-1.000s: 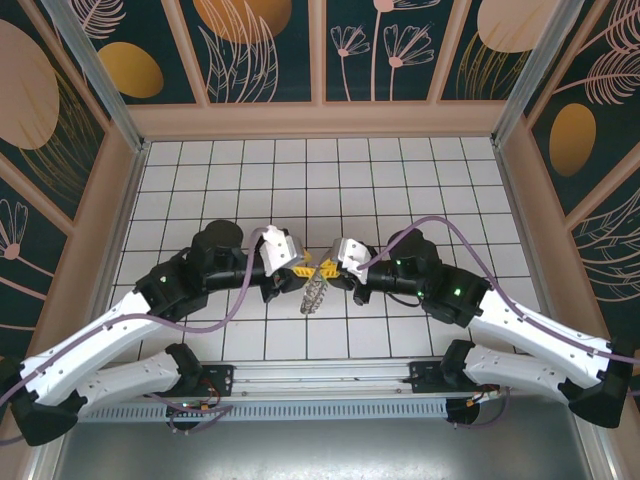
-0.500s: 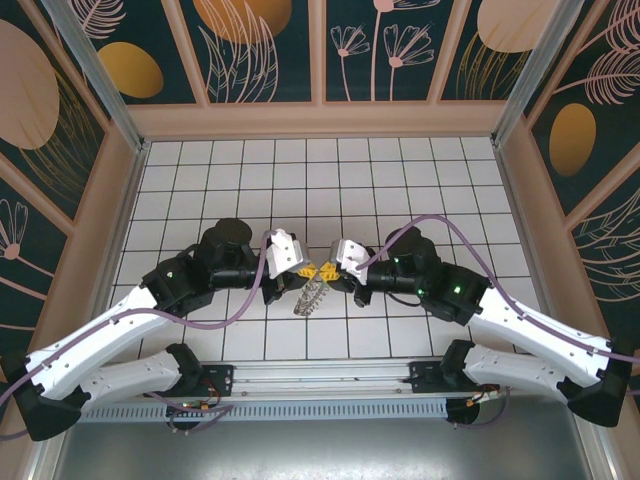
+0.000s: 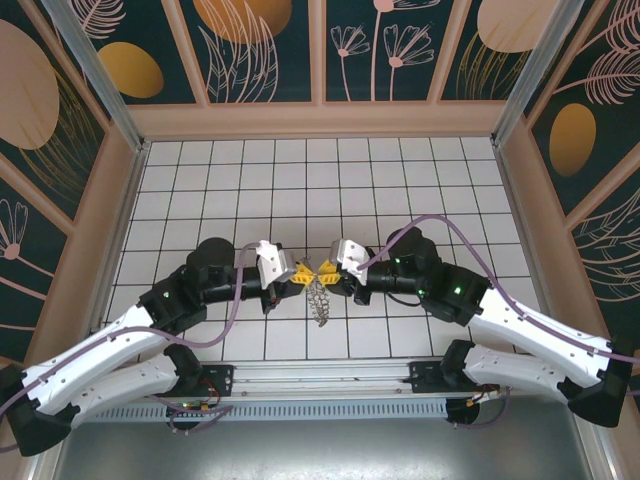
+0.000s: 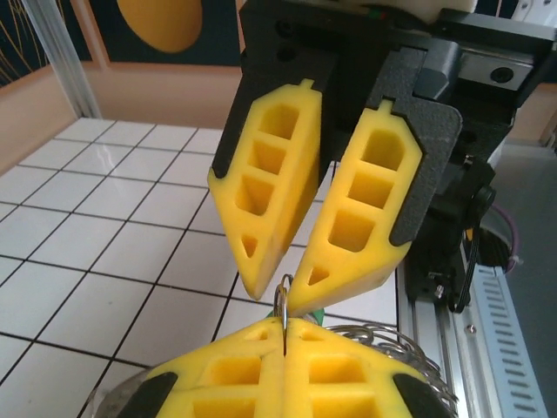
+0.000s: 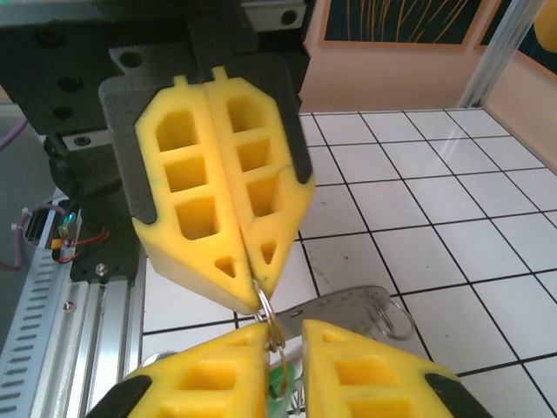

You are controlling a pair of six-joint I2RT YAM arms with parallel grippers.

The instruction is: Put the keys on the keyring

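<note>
My left gripper [image 3: 300,272] and right gripper [image 3: 326,272] meet tip to tip above the tiles. In the left wrist view my left gripper [image 4: 285,326] is shut on a thin small wire ring [image 4: 282,296]. The right gripper [image 4: 283,289] faces it, jaws slightly apart around that ring. In the right wrist view the right gripper [image 5: 285,335] is open, with the small wire ring [image 5: 268,313] against one finger. The key's light-green head [image 5: 280,387] hangs below. The grey scalloped keyring [image 3: 318,300] dangles under the fingertips, its coiled rim [image 4: 392,338] partly hidden.
A flat silvery metal tag [image 5: 348,305] with a small loop [image 5: 396,318] hangs under the grippers. The metal rail [image 3: 320,385] with the arm bases runs along the near edge. Wooden walls [image 3: 320,118] enclose the tiled floor [image 3: 400,190].
The left arm has moved slightly toward the near edge. The dangling keyring has swung from tilted to hanging straight down. The right arm has barely moved.
</note>
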